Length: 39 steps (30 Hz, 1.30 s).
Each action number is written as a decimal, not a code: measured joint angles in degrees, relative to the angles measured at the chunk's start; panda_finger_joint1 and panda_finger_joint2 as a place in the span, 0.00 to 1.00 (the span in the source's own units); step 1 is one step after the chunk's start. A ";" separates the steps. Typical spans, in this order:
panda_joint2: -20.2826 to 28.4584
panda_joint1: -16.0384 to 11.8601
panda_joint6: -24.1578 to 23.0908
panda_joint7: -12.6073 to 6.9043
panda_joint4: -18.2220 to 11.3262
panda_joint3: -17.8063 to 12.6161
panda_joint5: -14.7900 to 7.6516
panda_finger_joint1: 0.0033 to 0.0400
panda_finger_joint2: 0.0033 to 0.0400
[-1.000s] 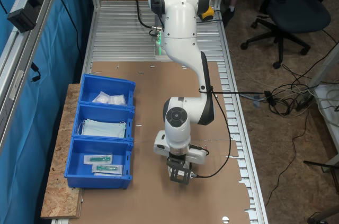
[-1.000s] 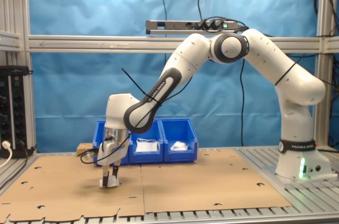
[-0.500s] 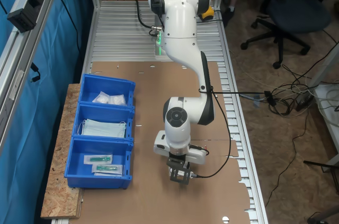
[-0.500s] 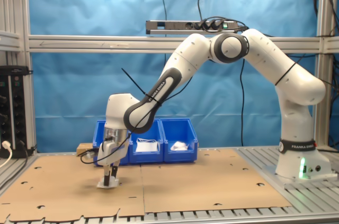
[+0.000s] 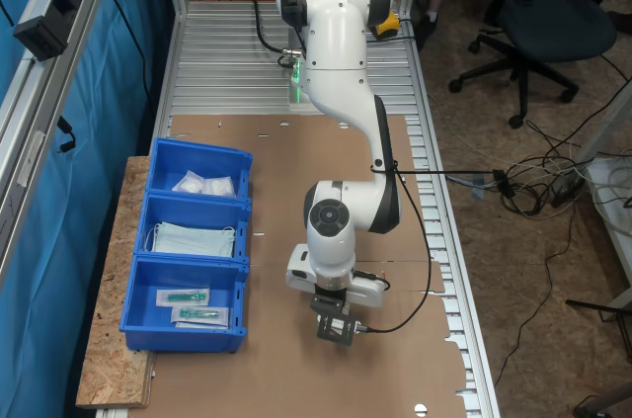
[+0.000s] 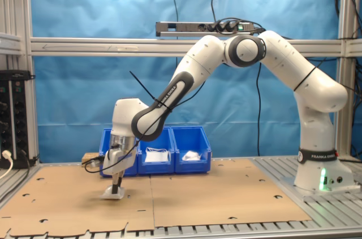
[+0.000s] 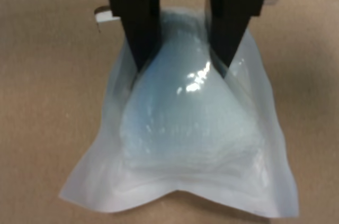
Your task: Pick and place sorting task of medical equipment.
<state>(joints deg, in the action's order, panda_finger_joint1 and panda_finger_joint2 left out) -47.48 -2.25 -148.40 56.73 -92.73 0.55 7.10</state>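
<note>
In the first exterior view we see a blue three-bin tray (image 5: 240, 252): white pads far bin, pale blue masks middle, teal packets near; no legible labels. The gripper (image 5: 334, 328) points down over the cardboard (image 5: 276, 378).

In the second exterior view, the gauze pad (image 6: 112, 195) hangs pinched at the cardboard.

In the wrist view, the black fingers (image 7: 136, 17) are closed tight on the pad's upper end.
</note>
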 joint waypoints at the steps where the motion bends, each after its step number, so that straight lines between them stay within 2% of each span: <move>1: 0.00 0.00 0.00 0.00 0.00 0.00 0.00 0.07 0.07; 14: 0.64 0.00 0.74 0.00 -0.17 0.00 0.00 0.07 0.07; 23: 6.19 0.02 6.67 0.00 -2.57 -0.49 0.00 0.07 0.07; 28: 11.92 0.02 10.93 0.00 -5.45 -1.39 0.00 0.07 0.07; 34: 20.59 0.01 15.10 0.00 -10.82 -2.97 -0.01 0.08 0.08; 37: 24.99 -0.01 16.57 0.00 -13.89 -3.88 -0.06 0.08 0.08; 39: 29.43 -0.11 17.74 0.00 -17.53 -4.81 -0.17 0.08 0.08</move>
<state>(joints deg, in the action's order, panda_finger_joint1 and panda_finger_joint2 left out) -18.05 -2.36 -130.66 56.73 -110.26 -4.25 6.93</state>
